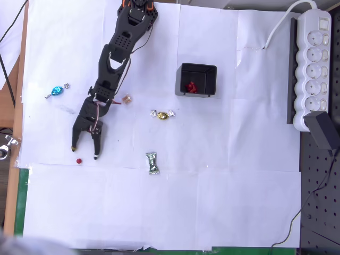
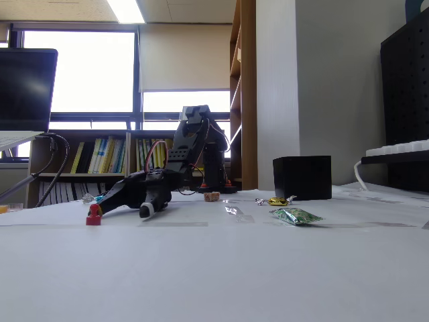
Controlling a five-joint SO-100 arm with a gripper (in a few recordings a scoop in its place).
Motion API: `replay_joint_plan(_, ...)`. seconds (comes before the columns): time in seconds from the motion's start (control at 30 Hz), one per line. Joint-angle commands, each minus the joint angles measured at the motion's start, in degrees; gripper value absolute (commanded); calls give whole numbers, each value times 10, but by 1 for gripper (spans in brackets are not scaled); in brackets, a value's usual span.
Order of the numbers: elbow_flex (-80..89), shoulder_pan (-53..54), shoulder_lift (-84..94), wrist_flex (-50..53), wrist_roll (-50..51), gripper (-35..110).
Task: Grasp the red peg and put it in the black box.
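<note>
The table point(image 1: 228, 202), covered in white paper sheets, carries everything here. Across its upper left in the overhead view stretches the black jointed robot arm point(image 1: 119, 48), reaching down and to the left so its tool point(image 1: 85, 152) sits low over the paper. A white multi-socket power strip point(image 1: 313, 64) lies along the right edge, well apart from the work.

The small square black plastic box point(image 1: 197, 79) with thick walls stands upright near the top centre, its mouth open upward; several small red pieces already lie inside, so it looks like the drop-off point.

The tool's two dark fingers are spread apart and grip nothing. The tiny bright red plastic peg point(image 1: 79, 160) rests on the paper just beyond the fingertips, nearer the left one; in the fixed view the peg point(image 2: 93, 215) stands just beside the left fingertip, and I cannot tell whether they touch. The spread likely prepares to straddle the peg.

Scattered wrapped candies act as distractors: a green foil one point(image 1: 153, 163), a gold one point(image 1: 162, 114), a blue one point(image 1: 56, 91), and a small copper-brown one point(image 1: 126, 99) beside the arm.
</note>
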Motion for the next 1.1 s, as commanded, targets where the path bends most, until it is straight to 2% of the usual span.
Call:
replay_joint_plan(0.0,62,-35,7,31,-20,39)
replay_joint_plan(0.3,150,-30,57,60,-26,41)
replay_joint_plan(1.07,185,-13,77,71,-26,40)
